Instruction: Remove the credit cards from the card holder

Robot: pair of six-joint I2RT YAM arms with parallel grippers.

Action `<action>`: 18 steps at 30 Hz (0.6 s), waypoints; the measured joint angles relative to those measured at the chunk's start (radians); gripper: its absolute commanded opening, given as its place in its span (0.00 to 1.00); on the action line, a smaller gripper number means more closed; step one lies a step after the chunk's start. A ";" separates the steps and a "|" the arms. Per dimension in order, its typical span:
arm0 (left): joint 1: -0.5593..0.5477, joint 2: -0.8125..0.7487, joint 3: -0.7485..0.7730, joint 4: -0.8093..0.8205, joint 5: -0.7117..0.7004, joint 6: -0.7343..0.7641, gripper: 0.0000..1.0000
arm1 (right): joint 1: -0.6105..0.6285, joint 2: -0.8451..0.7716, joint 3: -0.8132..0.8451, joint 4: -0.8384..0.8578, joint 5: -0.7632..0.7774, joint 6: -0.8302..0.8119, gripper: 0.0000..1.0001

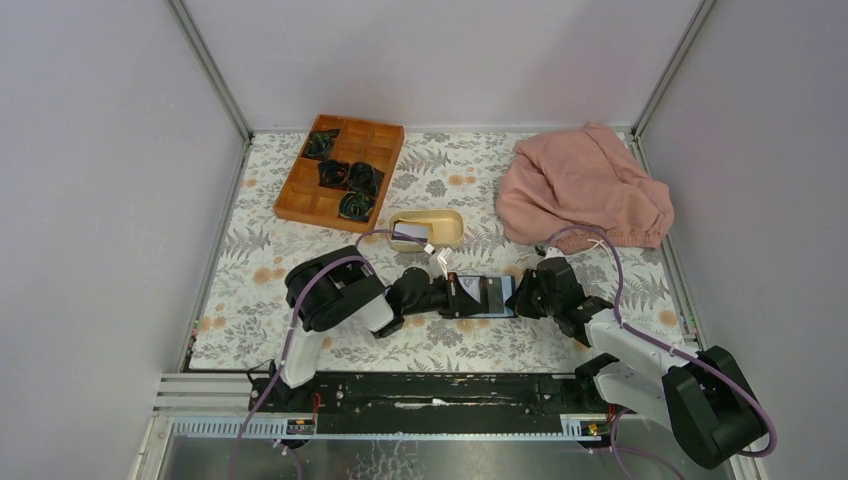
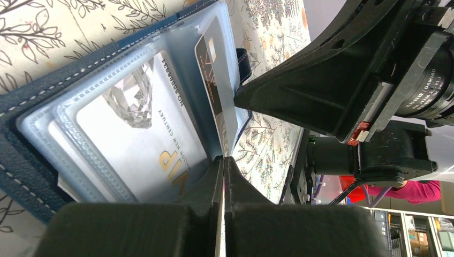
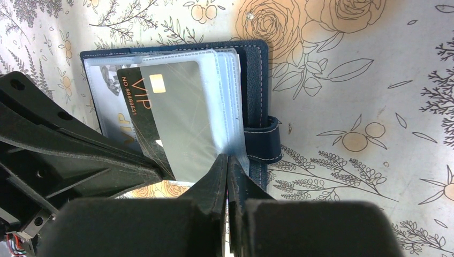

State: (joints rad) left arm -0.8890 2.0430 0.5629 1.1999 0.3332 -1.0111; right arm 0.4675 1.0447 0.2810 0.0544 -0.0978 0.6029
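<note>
The card holder [image 1: 487, 295] lies open in the middle of the top view, between both arms. My left gripper [image 2: 224, 163] is closed on the edge of the black card [image 3: 176, 118], it seems. The right gripper [image 3: 227, 160] pinches the clear sleeves [image 3: 227, 91]. The card's long side faces the left gripper, so I would pull there.
</note>
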 measured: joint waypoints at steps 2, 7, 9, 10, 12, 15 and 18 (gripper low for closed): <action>0.000 0.000 0.000 0.000 0.000 0.000 0.00 | 0.000 0.000 0.000 0.000 0.000 0.000 0.02; 0.023 -0.026 -0.043 0.012 0.006 0.000 0.00 | 0.000 0.000 0.000 0.000 0.000 0.000 0.02; 0.055 -0.069 -0.092 0.012 0.016 0.002 0.00 | 0.000 0.000 0.000 0.000 0.000 0.000 0.02; 0.072 -0.092 -0.115 0.012 0.019 0.005 0.00 | 0.000 0.001 0.000 0.001 0.000 0.000 0.03; 0.106 -0.134 -0.153 0.012 0.021 0.015 0.00 | 0.000 0.001 0.000 0.001 0.000 0.000 0.03; 0.138 -0.184 -0.191 0.013 0.022 0.023 0.00 | 0.000 -0.007 0.000 -0.003 -0.002 -0.004 0.05; 0.139 -0.214 -0.208 0.031 0.039 0.018 0.00 | 0.000 -0.085 -0.033 0.003 -0.036 -0.024 0.22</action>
State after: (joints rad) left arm -0.7498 1.8290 0.3553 1.2308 0.3725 -0.9936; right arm 0.4671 0.9600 0.2478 0.0574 -0.1341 0.5793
